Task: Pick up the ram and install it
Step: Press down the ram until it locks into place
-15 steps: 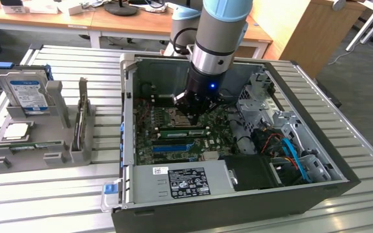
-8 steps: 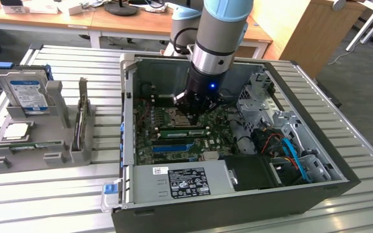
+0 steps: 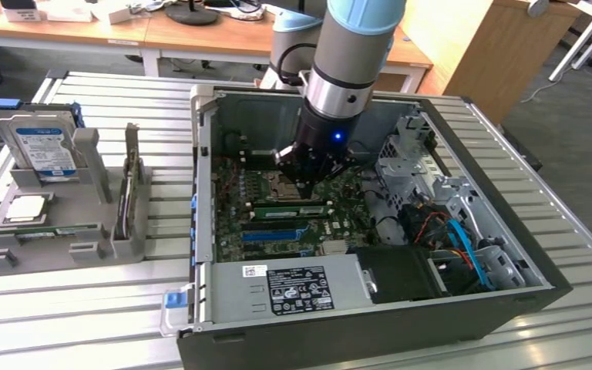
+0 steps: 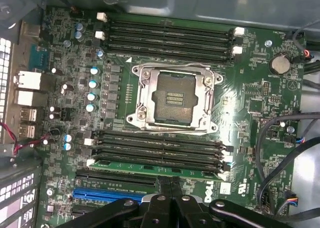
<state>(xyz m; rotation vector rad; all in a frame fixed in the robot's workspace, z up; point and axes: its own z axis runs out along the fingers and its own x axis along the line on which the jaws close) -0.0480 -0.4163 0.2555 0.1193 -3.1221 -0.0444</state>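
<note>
The claw (image 4: 171, 188) is hanging pressed together right above the ram (image 4: 155, 169), which is standing on its edge in 1 of the slots on the green board (image 4: 240, 88) inside the computer case (image 3: 502, 254), apparently so the closed tips can push it home.

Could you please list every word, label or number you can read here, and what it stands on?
"DELL": white letters on the motherboard, partly behind the end effector.
White sticker on the power supply: too small.
Hard drive label: too small.
Board silkscreen: blurred.
</note>
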